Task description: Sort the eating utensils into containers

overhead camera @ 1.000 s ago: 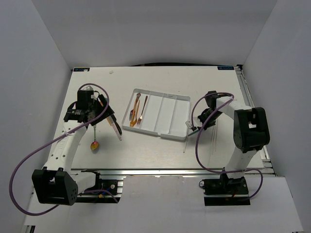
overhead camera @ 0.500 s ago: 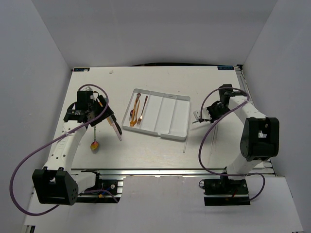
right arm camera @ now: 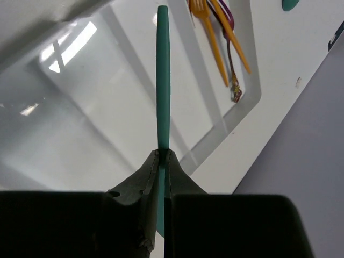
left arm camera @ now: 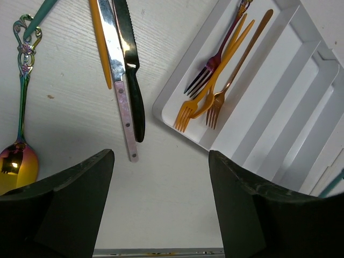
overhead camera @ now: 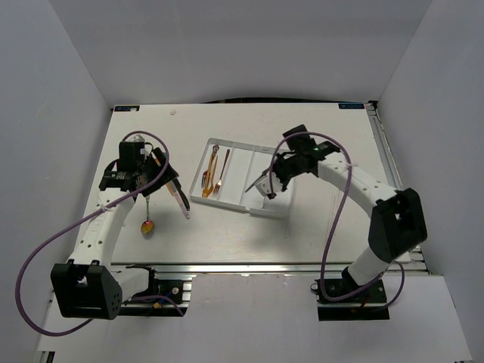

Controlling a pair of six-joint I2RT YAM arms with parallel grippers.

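Several loose utensils lie on the table (overhead camera: 227, 242) on the left arm's side. The iridescent spoon (left arm camera: 21, 102) is nearest, with its bowl toward the bases. Just past it, the silver knife (left arm camera: 121, 80) and the black knife (left arm camera: 132, 70) lie side by side and touching, with an orange stick (left arm camera: 100, 43) beside them. The left gripper (left arm camera: 160, 161) hovers above this group with its fingers spread wide and nothing between them.

These pieces look light, stiff and smooth, and they sit very low on the table. A sound hold would probably straddle 1 handle crosswise near its middle, with the fingertips brought right down to the surface. The 2 knives would likely need parting first, or both may come up together.

Farther out is the white tray (overhead camera: 257, 146), with 4 long compartments. The right gripper (right arm camera: 163, 153) hangs over its right half, though I cannot tell which compartment. Its fingers are pinched nearly together on a teal utensil (right arm camera: 163, 80), gripped on the slim handle. The other end is hidden under the fingers, so spoon or knife is unclear. So thin and slick a handle could swivel in the pinch, so a low, level release seems wise.

Farthest, 3 forks (left arm camera: 212, 91) lie in the leftmost compartment, 2 orange-gold and 1 purple, overlapping each other.
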